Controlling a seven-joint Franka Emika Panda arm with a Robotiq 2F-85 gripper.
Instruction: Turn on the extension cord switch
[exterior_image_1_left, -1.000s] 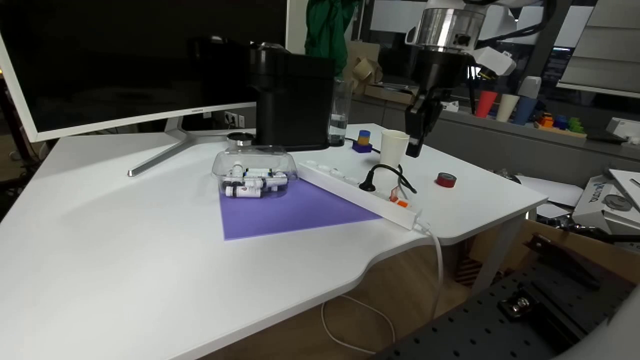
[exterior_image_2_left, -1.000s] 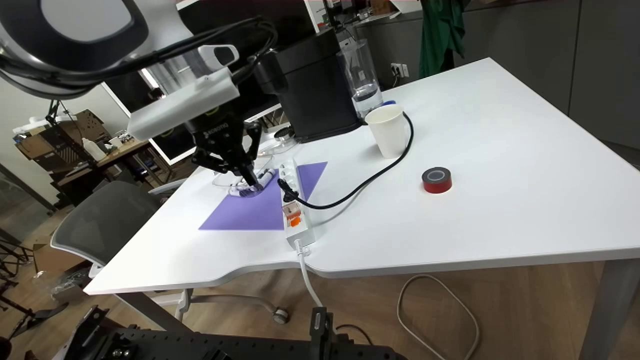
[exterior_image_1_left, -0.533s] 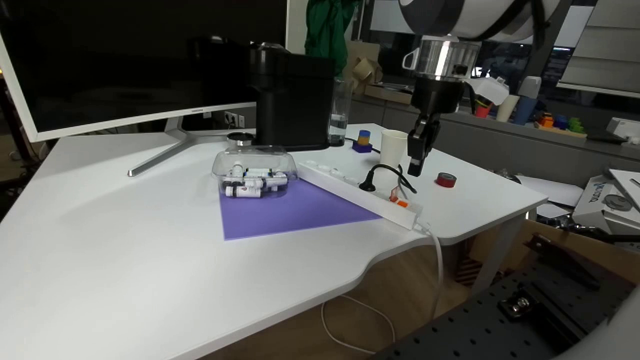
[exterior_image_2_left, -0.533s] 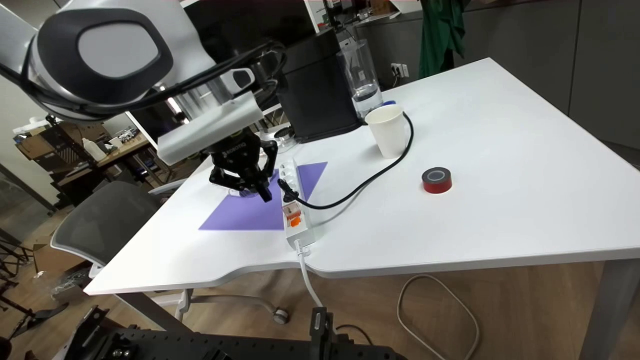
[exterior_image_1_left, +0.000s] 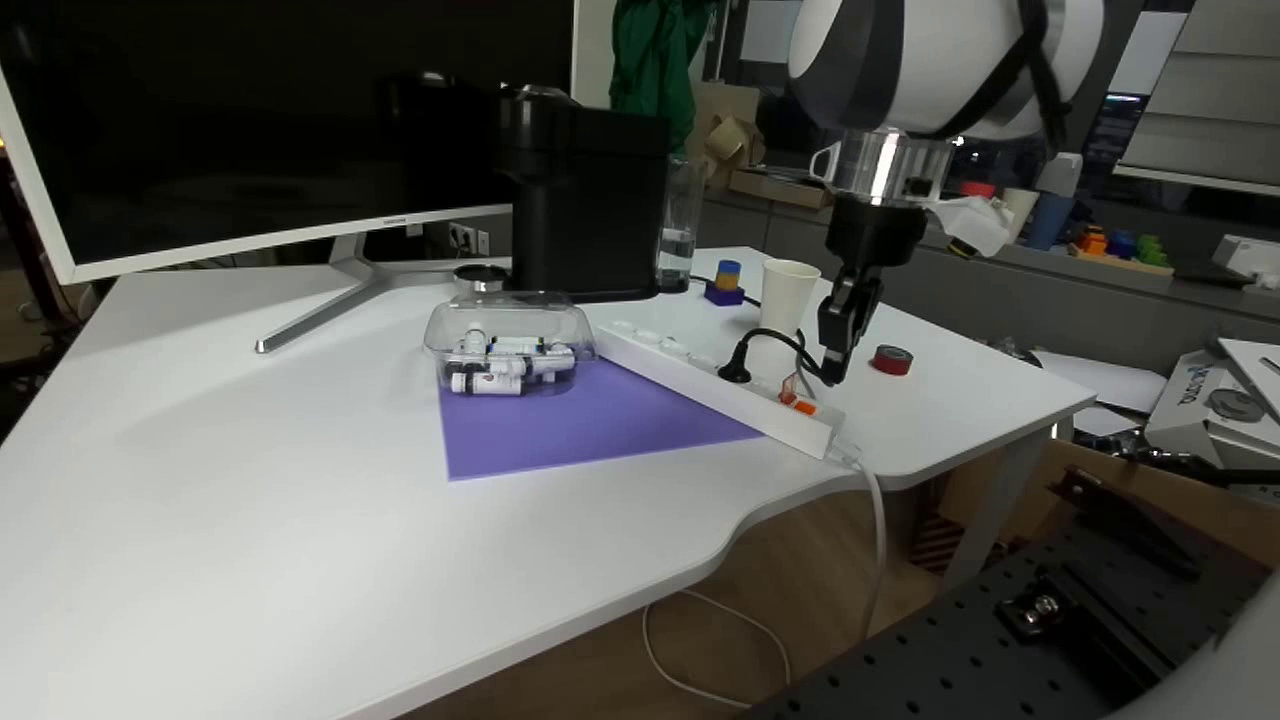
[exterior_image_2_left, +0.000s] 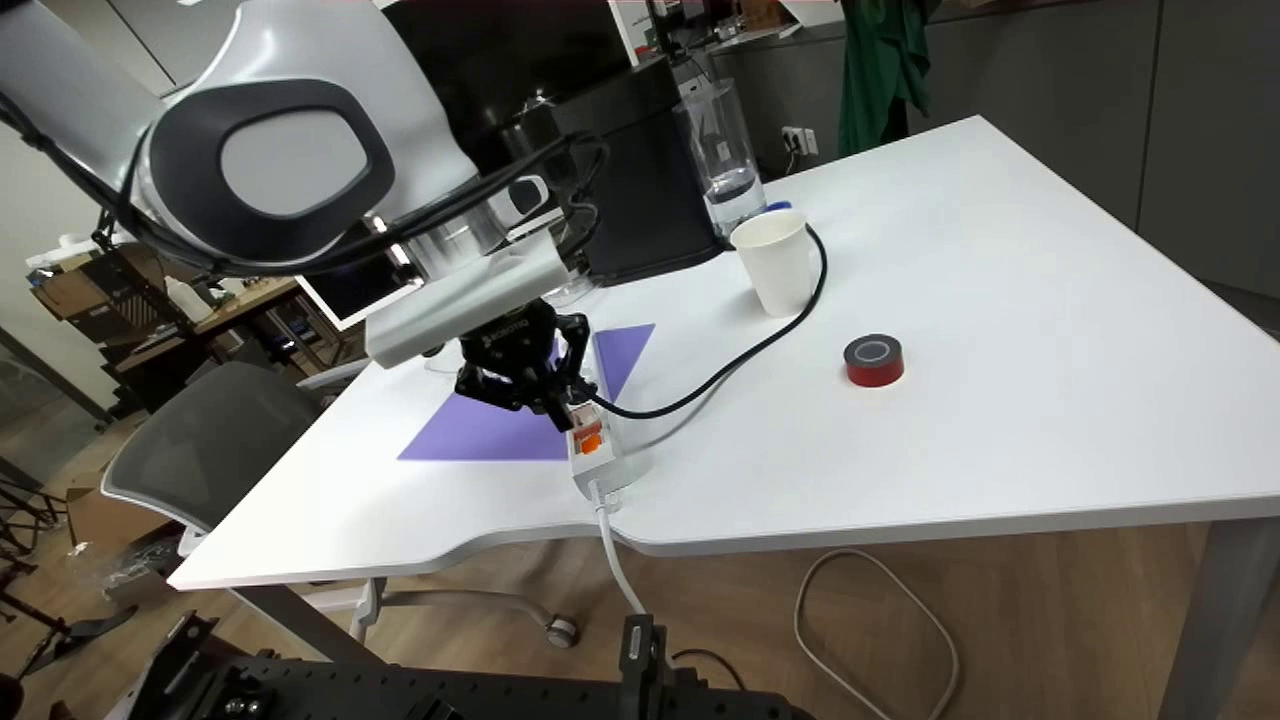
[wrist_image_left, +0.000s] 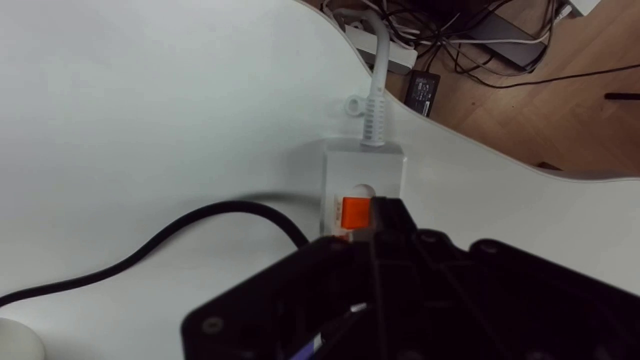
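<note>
One gripper (wrist_image_left: 389, 212), closed on nothing, hangs near the orange switch (wrist_image_left: 355, 213) of the white extension cord (wrist_image_left: 362, 167), by the edge of the tabletop (wrist_image_left: 150, 100). The switch likely moves stiffly; press its face rather than grasp.

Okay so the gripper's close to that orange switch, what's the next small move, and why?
I'd probably ease the gripper down and slightly in toward the middle of the orange switch. In the wrist view the shut jaws overlap only one edge of it, and in an exterior view they seem to hang just above the power strip.
</note>
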